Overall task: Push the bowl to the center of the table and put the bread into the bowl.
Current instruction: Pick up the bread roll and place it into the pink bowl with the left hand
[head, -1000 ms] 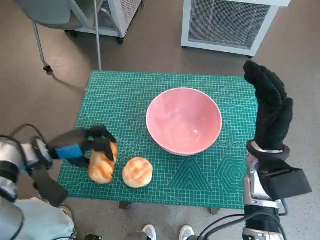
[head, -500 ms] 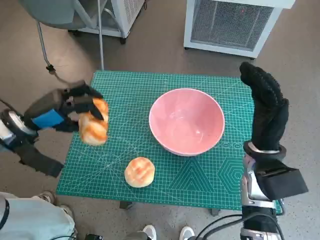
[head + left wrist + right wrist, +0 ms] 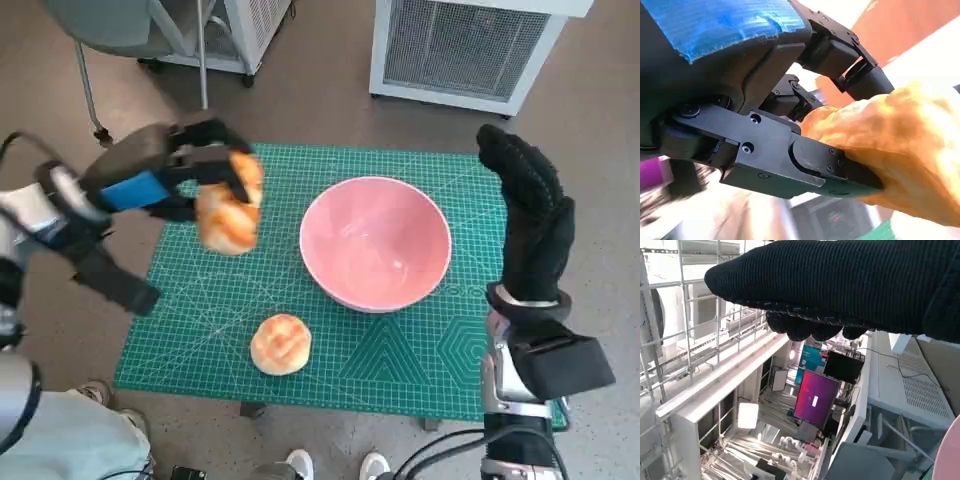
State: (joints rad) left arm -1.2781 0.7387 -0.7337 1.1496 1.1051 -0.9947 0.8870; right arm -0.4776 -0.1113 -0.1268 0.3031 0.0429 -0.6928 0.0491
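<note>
A pink bowl (image 3: 375,243) stands a little right of the middle of the green mat (image 3: 250,300). My left hand (image 3: 165,172) grips a golden bread roll (image 3: 230,215) in the air over the mat's left part, just left of the bowl; the left wrist view shows the roll (image 3: 895,150) clamped between black fingers (image 3: 810,165). A second round roll (image 3: 281,343) lies on the mat near its front edge. My right hand (image 3: 535,215), gloved, is raised with fingers straight, beside the bowl's right rim, holding nothing; its glove (image 3: 850,285) fills the right wrist view's top.
A white ventilated cabinet (image 3: 470,45) stands behind the table, with a chair leg (image 3: 90,95) and another white unit (image 3: 245,25) at the back left. Shoes (image 3: 330,465) show below the table's front edge. A screen (image 3: 815,397) glows in the room.
My left hand has lifted the roll off the mat's front left and carried it up and rightward towards the bowl. The right hand has stayed upright.
</note>
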